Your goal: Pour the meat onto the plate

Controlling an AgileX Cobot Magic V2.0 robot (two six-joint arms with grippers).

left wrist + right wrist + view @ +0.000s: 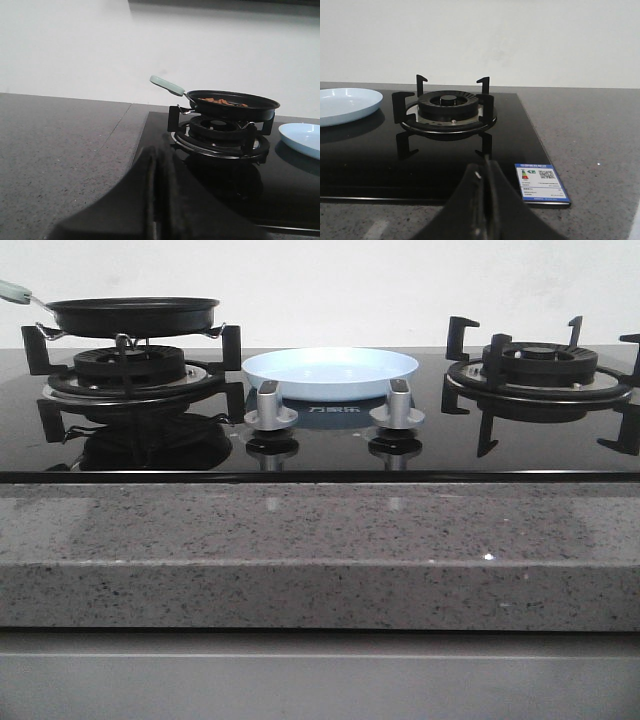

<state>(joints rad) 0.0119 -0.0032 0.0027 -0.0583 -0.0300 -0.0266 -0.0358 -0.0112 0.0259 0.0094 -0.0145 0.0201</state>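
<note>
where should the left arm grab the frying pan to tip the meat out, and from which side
Grip the pale green handle, the only part clear of the burner grate. It juts from the frying pan on the robot's left, away from the plate, so come from the left and close the jaws across it. The meat lies inside the pan.

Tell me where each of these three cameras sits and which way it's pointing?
Front view: low before the counter, facing the wall across the stove; shows the frying pan, plate and right burner; none of the robot shows.
Left wrist view: on the left arm, looking at the pan holding the meat; the left gripper shows, fingers together.
Right wrist view: on the right arm, facing the bare burner; the right gripper shows, fingers together.
Shared: the plate appears in all three.
</note>
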